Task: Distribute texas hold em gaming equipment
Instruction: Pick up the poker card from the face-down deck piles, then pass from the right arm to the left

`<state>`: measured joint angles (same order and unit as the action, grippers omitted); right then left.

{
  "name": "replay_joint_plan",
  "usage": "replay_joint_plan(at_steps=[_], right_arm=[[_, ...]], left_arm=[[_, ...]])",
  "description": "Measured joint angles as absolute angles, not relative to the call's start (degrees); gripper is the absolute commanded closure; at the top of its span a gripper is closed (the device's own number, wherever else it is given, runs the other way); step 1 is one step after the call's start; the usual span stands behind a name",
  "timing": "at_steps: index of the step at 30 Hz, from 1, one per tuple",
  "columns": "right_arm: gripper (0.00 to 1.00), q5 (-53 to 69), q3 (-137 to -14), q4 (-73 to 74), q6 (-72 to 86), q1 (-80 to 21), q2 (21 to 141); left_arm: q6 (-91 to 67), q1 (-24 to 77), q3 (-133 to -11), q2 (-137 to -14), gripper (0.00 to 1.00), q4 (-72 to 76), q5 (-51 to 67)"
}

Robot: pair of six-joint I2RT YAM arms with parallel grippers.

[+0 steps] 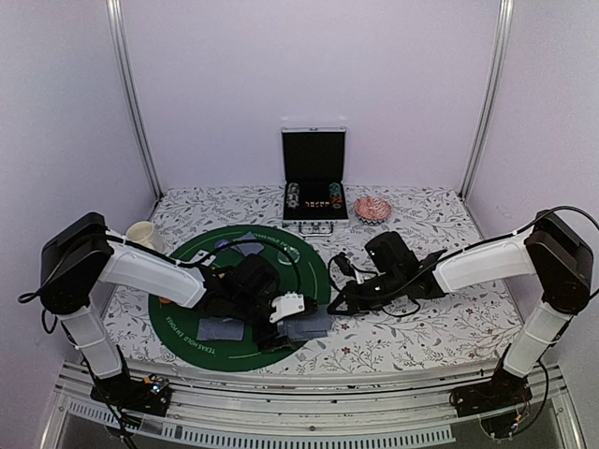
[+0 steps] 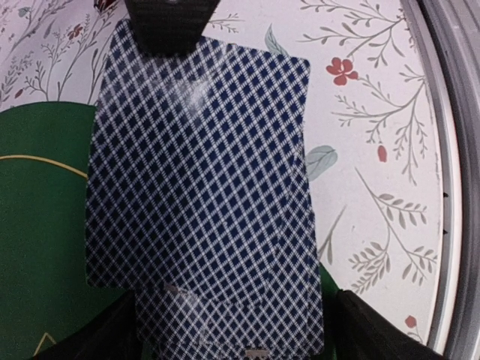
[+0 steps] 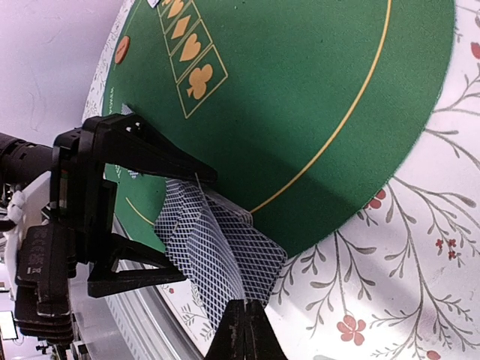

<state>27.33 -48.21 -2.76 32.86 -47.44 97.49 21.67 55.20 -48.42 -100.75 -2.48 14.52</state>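
- The left fingers are standing wide apart, gripping the stack of playing cards across its width.
- The stack is sitting tilted over the near right edge of the green felt mat, where the mat is meeting the floral worktop.
- The right fingers are pinching shut on the far end of the top card, which is lying askew on the stack.

"TEXAS HOLD EM" on green mat
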Motion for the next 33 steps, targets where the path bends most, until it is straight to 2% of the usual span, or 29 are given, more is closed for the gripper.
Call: replay_joint_plan(at_steps=[22, 33], right_arm=[[0.98, 29.08, -47.81, -1.26, 29.36, -47.35, 91.88], [0.98, 29.47, -47.94, 2.11, 21.89, -47.22, 79.18]], left_arm=[[21.65, 55.20, -45.80, -91.20, 0.09, -2.92, 14.37], [15.86, 52.95, -42.24, -71.26, 0.09, 2.33, 18.17]])
